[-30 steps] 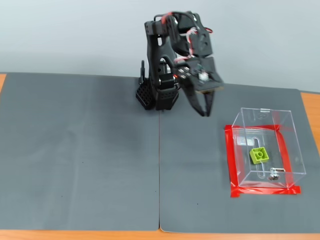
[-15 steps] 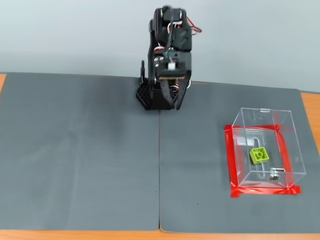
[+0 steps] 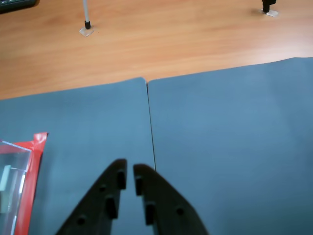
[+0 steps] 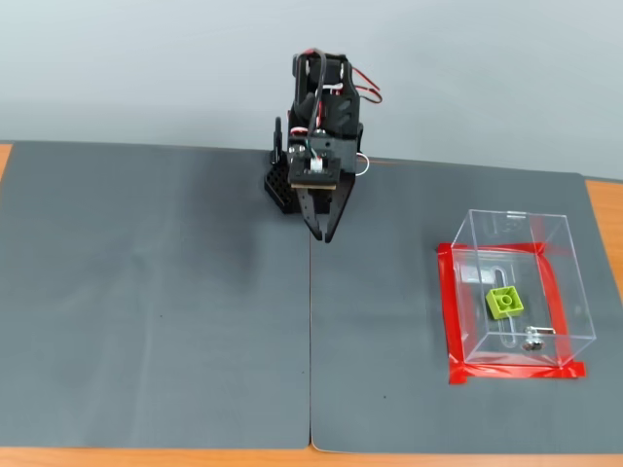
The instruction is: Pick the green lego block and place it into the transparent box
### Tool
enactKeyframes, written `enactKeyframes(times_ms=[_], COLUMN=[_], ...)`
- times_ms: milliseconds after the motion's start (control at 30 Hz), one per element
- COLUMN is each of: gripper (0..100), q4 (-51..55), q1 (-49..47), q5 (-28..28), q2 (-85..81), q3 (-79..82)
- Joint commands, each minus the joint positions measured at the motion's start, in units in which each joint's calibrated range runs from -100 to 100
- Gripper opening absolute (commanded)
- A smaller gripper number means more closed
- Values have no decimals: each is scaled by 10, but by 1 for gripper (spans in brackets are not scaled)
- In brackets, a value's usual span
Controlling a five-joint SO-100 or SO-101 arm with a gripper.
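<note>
In the fixed view, the gripper (image 4: 320, 232) hung near the arm's base, above the seam between the two grey mats (image 4: 156, 292), well apart from the box. In the wrist view its fingers (image 3: 115, 193) stood almost together, with only a narrow gap, and held nothing. At the right, the green lego block (image 4: 504, 303) lay inside the transparent box (image 4: 555, 243), on its floor, with red tape (image 4: 450, 321) around the base.
</note>
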Motion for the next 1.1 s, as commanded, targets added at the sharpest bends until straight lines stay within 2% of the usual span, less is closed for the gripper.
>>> enactKeyframes(times_ms=[0, 367, 1067], gripper=[2, 2, 2], q4=[-11, -50, -42], q1=[3, 3, -10], q5=[0, 4, 28], q2=[-47, -185, -187], q3=[61, 222, 376])
